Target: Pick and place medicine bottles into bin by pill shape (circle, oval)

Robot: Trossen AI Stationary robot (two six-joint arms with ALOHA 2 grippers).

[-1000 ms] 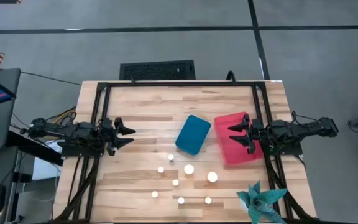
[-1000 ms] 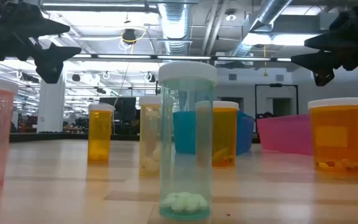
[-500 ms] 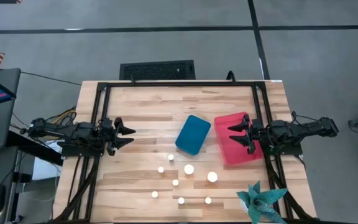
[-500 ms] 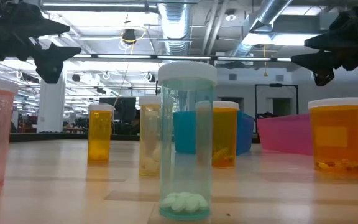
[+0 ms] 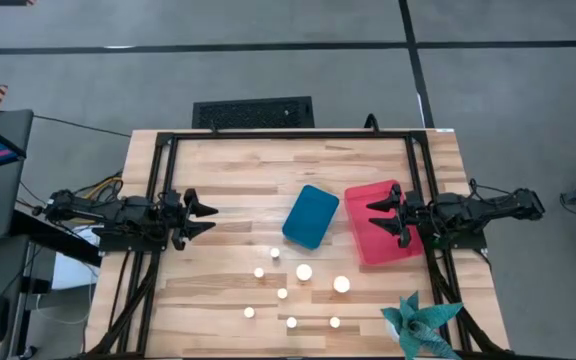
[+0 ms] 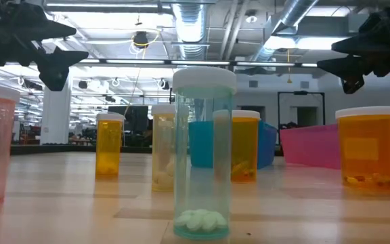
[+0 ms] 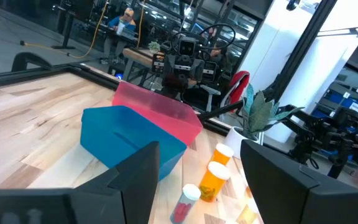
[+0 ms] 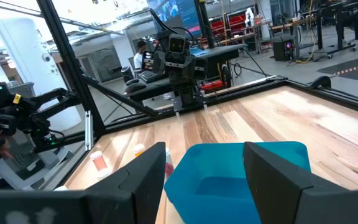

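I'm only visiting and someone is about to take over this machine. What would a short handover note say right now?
Left gripper: open, holding nothing, above the wooden table's left side.
Right gripper: open, holding nothing, over the shallow red plastic tray.
The shallow teal-blue plastic tray sits just left of the red one.
Eight small white-capped medicine bottles stand on the table in front of the trays.
Done: nothing; no bottle shows in either tray.
Left: sort all eight by pill shape.
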